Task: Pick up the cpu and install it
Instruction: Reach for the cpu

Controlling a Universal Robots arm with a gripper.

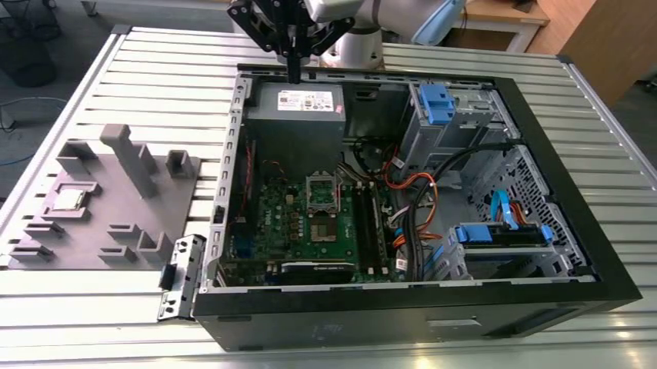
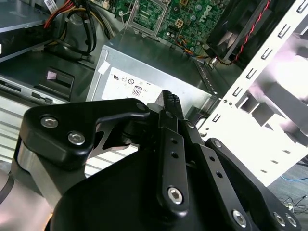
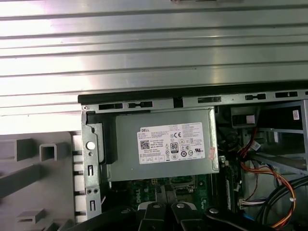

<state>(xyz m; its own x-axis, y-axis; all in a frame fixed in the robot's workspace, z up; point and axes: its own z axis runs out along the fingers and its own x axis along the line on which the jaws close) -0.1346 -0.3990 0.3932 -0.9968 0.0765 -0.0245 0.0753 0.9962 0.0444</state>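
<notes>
Open computer case (image 1: 411,319) lies closest on the slatted bench (image 1: 154,61), holding a green motherboard (image 1: 298,223) and a grey power supply (image 1: 298,104). Over the case's far rim, above the power supply, hangs the tool (image 1: 295,73), fingers pressed together, gripping nothing. Well apart from it, toward the exterior view's left and nearer the camera, the cpu (image 1: 69,200), a small square, rests in a recess of the grey plastic holder (image 1: 113,223).
</notes>
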